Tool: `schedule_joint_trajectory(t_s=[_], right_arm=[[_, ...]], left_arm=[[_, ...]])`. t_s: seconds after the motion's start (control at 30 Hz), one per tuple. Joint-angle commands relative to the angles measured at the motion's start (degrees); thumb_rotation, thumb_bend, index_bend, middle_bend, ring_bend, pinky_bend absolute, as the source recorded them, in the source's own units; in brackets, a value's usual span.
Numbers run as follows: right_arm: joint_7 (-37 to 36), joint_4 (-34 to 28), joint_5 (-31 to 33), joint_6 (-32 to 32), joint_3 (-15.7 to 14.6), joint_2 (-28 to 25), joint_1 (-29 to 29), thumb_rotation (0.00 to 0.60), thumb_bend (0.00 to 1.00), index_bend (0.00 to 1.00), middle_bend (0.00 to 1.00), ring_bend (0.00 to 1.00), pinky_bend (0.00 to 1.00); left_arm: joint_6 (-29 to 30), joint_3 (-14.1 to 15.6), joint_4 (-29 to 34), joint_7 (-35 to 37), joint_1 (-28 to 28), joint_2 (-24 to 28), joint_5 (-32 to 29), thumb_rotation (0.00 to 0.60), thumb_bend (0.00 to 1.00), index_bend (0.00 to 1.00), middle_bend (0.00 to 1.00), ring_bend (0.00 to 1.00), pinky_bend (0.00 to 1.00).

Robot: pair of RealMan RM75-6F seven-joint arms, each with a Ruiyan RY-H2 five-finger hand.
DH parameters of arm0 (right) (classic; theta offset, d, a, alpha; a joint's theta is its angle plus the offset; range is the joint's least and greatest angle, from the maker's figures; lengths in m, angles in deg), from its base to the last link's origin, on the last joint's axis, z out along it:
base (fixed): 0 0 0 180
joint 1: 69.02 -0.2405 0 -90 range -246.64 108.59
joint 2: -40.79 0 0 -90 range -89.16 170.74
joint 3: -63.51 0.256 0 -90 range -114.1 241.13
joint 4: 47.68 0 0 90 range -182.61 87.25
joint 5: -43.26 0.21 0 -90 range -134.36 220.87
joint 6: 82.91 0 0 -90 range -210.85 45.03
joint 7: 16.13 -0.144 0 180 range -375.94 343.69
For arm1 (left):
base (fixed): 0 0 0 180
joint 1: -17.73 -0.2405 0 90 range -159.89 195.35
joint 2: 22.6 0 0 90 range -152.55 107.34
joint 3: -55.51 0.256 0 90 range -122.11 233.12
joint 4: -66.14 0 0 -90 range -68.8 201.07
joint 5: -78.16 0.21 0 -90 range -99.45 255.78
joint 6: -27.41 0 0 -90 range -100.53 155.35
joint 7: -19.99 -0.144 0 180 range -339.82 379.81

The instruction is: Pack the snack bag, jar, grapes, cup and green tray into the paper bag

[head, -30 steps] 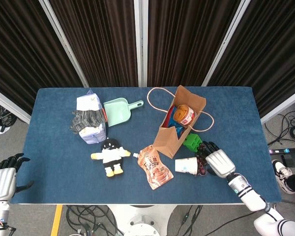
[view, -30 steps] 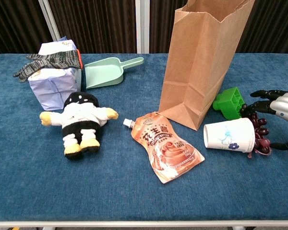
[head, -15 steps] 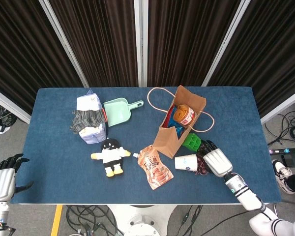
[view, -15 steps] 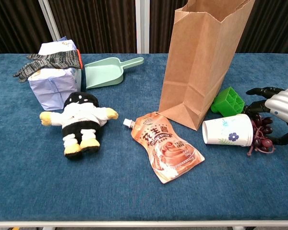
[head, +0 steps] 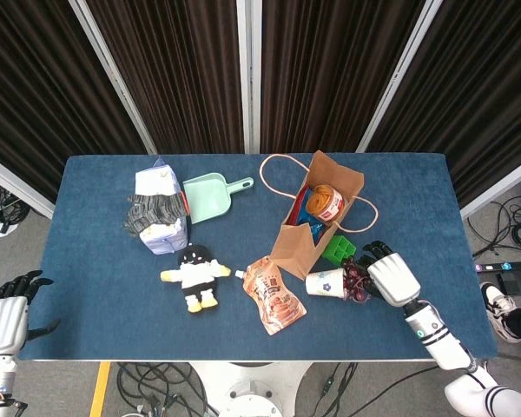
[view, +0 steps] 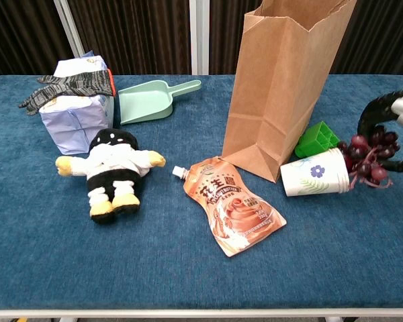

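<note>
The paper bag [head: 306,228] [view: 282,80] stands open at centre right. Inside it I see an orange-lidded jar [head: 328,201] and a blue and red packet [head: 308,208]. The green tray [head: 338,248] [view: 317,139] leans against the bag's right side. Beside the tray the white paper cup [head: 326,282] [view: 314,173] lies on its side, mouth to the right. Just right of the cup, my right hand [head: 391,276] [view: 396,111] grips the dark grapes [head: 358,280] [view: 368,155], held a little above the cloth. My left hand [head: 4,317] hangs off the table's front left corner, holding nothing.
A brown spouted pouch [head: 274,295] [view: 234,204] lies in front of the bag. A plush doll [head: 194,275] [view: 115,169], a mint scoop [head: 214,193] [view: 151,100] and a pale carton with a grey glove [head: 159,213] [view: 74,100] fill the left half.
My right hand has closed round the grapes and raised them off the cloth. The cup has been nudged left and turned, now closer to the bag. The left hand is unmoved.
</note>
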Motion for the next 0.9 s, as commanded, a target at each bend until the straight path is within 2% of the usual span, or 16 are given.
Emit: schedule_joint_trajectory(t_s=[0.03,0.13,0.37,0.63,0.9], right_arm=[[-0.5,-6.0,-0.3,3.3,1.8,-4.7,-0.1,0.6,0.37,0.7,0.61,0.26,0.25],[-0.7,-10.8,-1.2,6.3,2.9,-8.1,0.1,0.6,0.37,0.7,0.61,0.26,0.25],[-0.9,-22.2,-1.8,8.8,5.2,-16.1,-0.2,0.6,0.37,0.7,0.61,0.26,0.25],[-8.2,-33.5,-4.8,9.9,7.7,-23.1,-2.7,0.6,0.37,0.7,0.61,0.26,0.25],[-16.7,-41.7,-4.8,7.7,10.4,-26.9,-6.3,0.6,0.36,0.69,0.61,0.26,0.26]], left_arm=[[-0.1,-0.1,0.2,-0.2,0.1,0.1,0.0,0.6,0.12,0.37,0.29,0.21,0.22],[-0.2,-0.1,0.4,-0.4,0.2,0.1,0.0,0.6,0.12,0.37,0.29,0.21,0.22],[-0.3,-0.1,0.9,-0.9,0.4,0.4,0.1,0.6,0.11,0.37,0.29,0.21,0.22],[-0.1,-0.1,1.6,-1.6,0.4,0.8,0.1,0.6,0.12,0.37,0.29,0.21,0.22],[0.3,0.0,1.8,-1.5,0.0,1.0,-0.1,0.6,0.12,0.37,0.29,0.21,0.22]])
